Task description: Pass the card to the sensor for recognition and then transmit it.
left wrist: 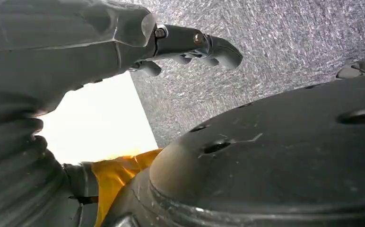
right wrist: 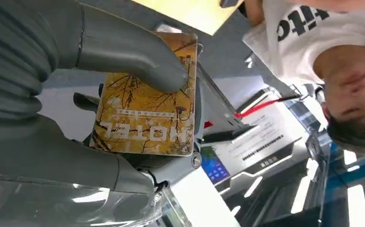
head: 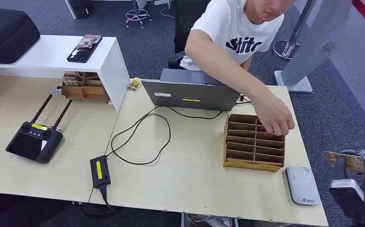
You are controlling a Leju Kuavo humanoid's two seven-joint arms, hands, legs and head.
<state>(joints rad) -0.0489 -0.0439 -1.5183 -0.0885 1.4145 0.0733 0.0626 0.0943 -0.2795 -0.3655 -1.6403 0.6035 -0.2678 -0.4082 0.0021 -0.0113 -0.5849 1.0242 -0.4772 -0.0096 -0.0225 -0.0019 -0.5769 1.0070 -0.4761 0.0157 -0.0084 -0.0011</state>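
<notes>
My right hand [head: 360,182] is off the table's right front corner and holds a yellow-brown card [head: 345,161] above the carpet. In the right wrist view the card [right wrist: 147,111] shows bare trees and the word HOTEL, with my thumb [right wrist: 133,54] pressing it against the fingers behind. The grey-white sensor pad [head: 302,185] lies flat on the table's front right corner, just left of the card. My left hand [left wrist: 190,45] hangs over the carpet with its fingers loosely extended and nothing in them.
A person in a white shirt reaches a hand [head: 275,118] into the wooden card rack [head: 254,144] behind the sensor. A laptop [head: 190,94], cables, a black power brick [head: 100,171], a remote controller [head: 34,139] and a white shelf [head: 109,61] are on the tables.
</notes>
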